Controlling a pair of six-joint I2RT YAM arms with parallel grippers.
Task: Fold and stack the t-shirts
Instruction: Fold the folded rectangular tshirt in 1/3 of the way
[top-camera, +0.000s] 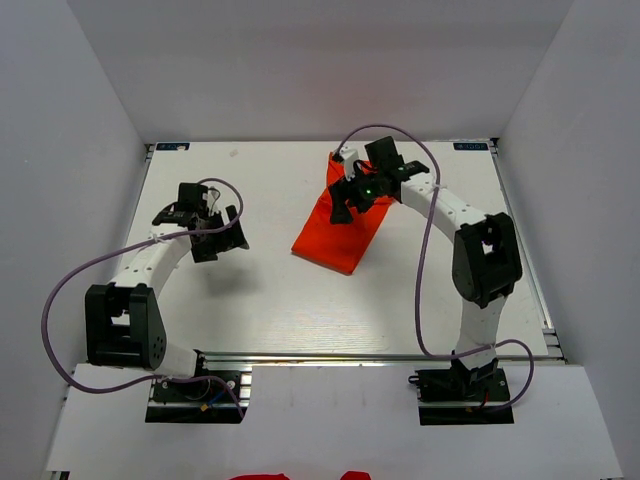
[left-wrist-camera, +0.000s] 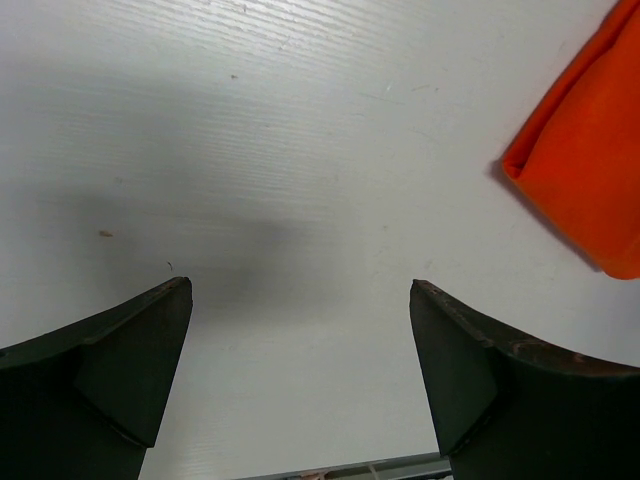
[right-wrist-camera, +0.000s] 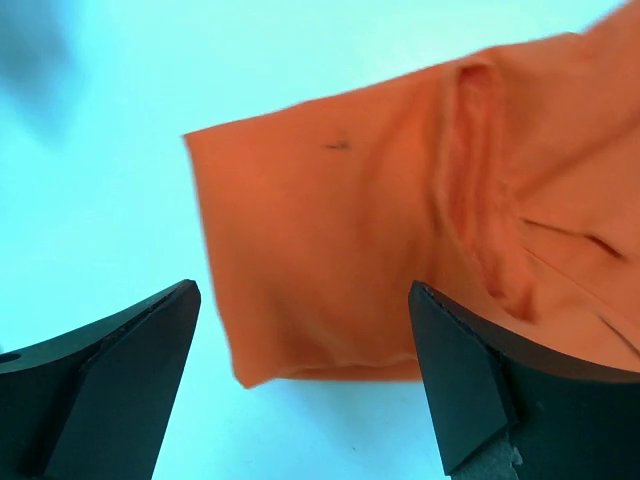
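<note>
Under the right claw (right-wrist-camera: 302, 290), jaws wide and empty, lies the folded shirt (top-camera: 333, 240); dragging low could snag its loose top layer and undo the fold. Left claw (left-wrist-camera: 300, 285), also released, hangs off to its left. Shirt's long axis runs near-left from under the right claw

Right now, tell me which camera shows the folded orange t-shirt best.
Top external. It shows the t-shirt almost whole, lying folded on the table, with only its far part covered by the right gripper. The right wrist view shows just a close, creased patch of it. The left wrist view catches one corner at its right edge.
</note>
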